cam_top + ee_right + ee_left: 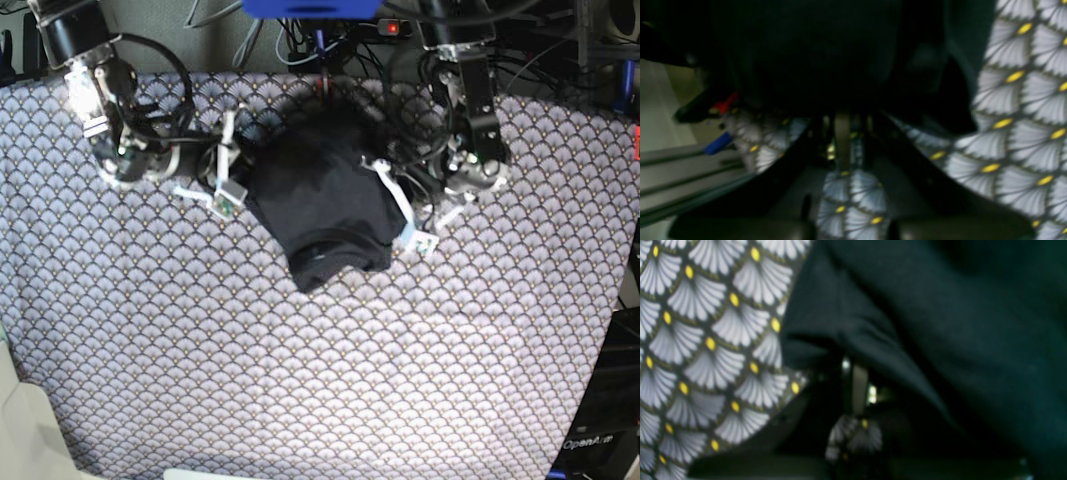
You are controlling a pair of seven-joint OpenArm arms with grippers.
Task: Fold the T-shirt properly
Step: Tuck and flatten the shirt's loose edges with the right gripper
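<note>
T-shirt (318, 205): bunched dark heap, counter (300, 380) at 12 o'clock.
Left end effector (392, 205): at shirt's 3 o'clock edge, jaws together, pinching T-shirt fabric.
Right end effector (232, 180): at shirt's 9 o'clock edge, clamped on T-shirt cloth.

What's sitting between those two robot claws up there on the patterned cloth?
The T-shirt, bunched into a dark heap, lies between the left gripper and the right gripper. Both reach its edges. The base view shows it best.
</note>
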